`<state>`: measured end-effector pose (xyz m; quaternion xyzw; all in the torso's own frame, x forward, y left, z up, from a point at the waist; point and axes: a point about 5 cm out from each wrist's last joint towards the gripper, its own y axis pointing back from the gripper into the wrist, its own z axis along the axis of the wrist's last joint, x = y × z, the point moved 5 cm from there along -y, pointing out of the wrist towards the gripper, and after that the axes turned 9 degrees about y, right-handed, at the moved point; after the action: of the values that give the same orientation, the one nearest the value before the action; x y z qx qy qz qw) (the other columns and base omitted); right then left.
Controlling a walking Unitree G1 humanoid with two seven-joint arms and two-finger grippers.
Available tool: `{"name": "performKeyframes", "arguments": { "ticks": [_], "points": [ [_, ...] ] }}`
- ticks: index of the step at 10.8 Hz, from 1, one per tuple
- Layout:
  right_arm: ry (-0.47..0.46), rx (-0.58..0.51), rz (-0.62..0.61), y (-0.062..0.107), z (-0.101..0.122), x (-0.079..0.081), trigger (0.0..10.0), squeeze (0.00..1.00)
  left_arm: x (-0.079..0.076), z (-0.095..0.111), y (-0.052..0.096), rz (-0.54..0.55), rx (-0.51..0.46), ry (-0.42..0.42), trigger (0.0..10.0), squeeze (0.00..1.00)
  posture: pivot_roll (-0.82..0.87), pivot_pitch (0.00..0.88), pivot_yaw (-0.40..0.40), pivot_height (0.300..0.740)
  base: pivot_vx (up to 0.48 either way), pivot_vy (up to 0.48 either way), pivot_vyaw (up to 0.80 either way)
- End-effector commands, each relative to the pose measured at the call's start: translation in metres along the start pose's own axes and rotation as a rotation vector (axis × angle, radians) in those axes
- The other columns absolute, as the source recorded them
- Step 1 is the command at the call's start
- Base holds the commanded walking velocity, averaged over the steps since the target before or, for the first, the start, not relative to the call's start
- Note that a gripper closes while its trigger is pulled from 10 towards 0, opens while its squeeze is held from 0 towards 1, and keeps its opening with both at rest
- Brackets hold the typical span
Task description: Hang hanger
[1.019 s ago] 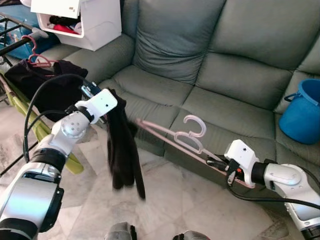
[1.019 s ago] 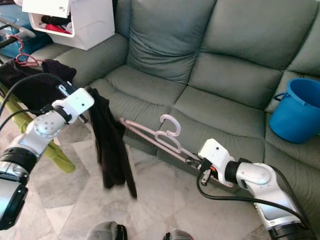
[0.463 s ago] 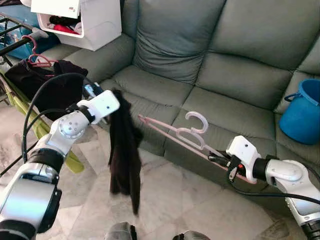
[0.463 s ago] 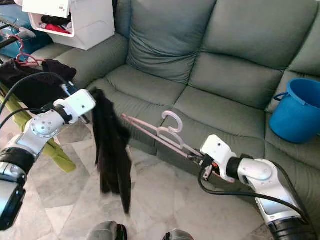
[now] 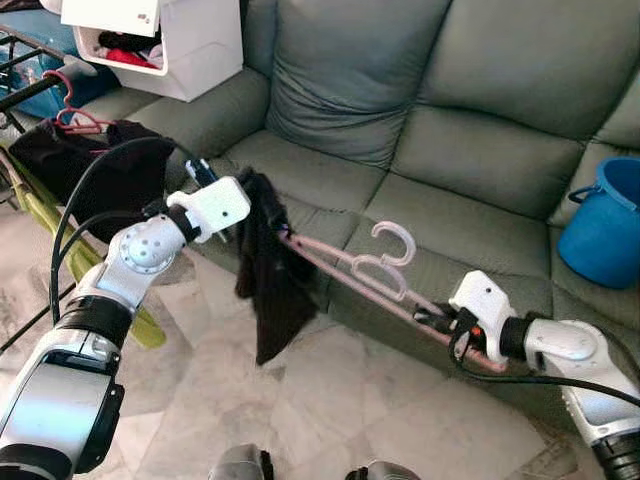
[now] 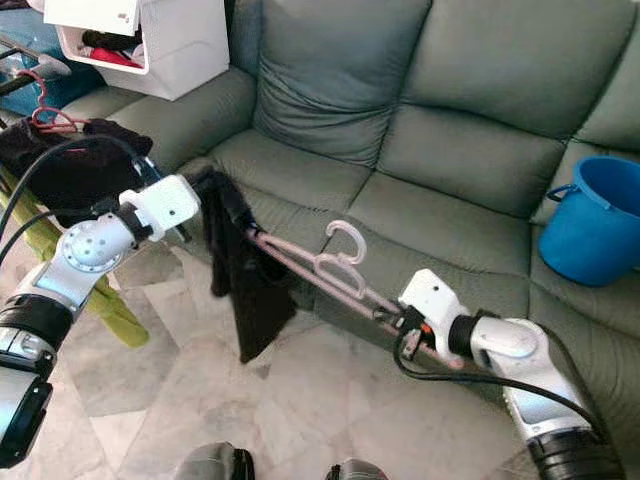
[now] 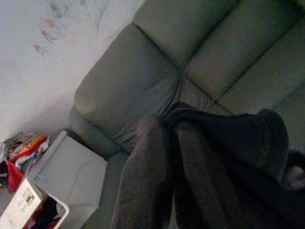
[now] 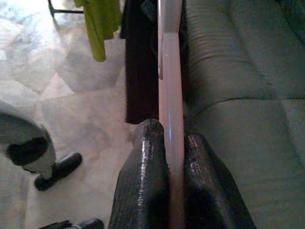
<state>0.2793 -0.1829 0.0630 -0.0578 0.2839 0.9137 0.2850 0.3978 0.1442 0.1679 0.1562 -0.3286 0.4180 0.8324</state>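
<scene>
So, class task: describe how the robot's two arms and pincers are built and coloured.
Both arms are silver metal with rounded joints and black bands. Each wrist carries a white boxy housing, and black cables loop alongside. The left pincer and right pincer have two long glossy black fingers. A small red mark shows by the right wrist housing.

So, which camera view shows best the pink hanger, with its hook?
The left eye view: the whole pink hanger shows there, hook up, from the right gripper to the dark garment held by the left gripper. The right eye view shows the same. The right wrist view shows one bar between the fingers.
</scene>
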Motion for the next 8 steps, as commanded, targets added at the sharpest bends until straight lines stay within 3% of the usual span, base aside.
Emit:
{"name": "performKeyframes", "arguments": {
  "ticks": [1, 3, 5, 8],
  "points": [
    [-0.034, -0.008, 0.043, 0.001, 0.0, 0.009, 10.0, 0.0, 0.013, 0.016, -0.003, 0.039, -0.063, -0.024, 10.0, 0.0, -0.11, 0.0, -0.015, 0.74, 0.0, 0.0, 0.0],
    [-0.069, 0.009, 0.068, 0.004, -0.006, 0.016, 10.0, 0.0, 0.013, 0.021, -0.005, 0.031, -0.08, -0.022, 10.0, 0.0, -0.11, 0.0, -0.012, 0.74, 0.0, 0.0, 0.0],
    [-0.059, 0.016, 0.03, 0.004, -0.007, 0.005, 10.0, 0.0, 0.012, 0.026, -0.005, 0.021, -0.099, -0.019, 10.0, 0.0, -0.11, 0.0, -0.015, 0.74, 0.0, 0.0, 0.0],
    [0.022, -0.034, 0.014, 0.003, 0.015, -0.007, 10.0, 0.0, 0.011, -0.002, 0.008, 0.045, 0.011, -0.028, 10.0, 0.0, -0.1, 0.0, -0.019, 0.74, 0.0, 0.0, 0.0]
  ]
}}
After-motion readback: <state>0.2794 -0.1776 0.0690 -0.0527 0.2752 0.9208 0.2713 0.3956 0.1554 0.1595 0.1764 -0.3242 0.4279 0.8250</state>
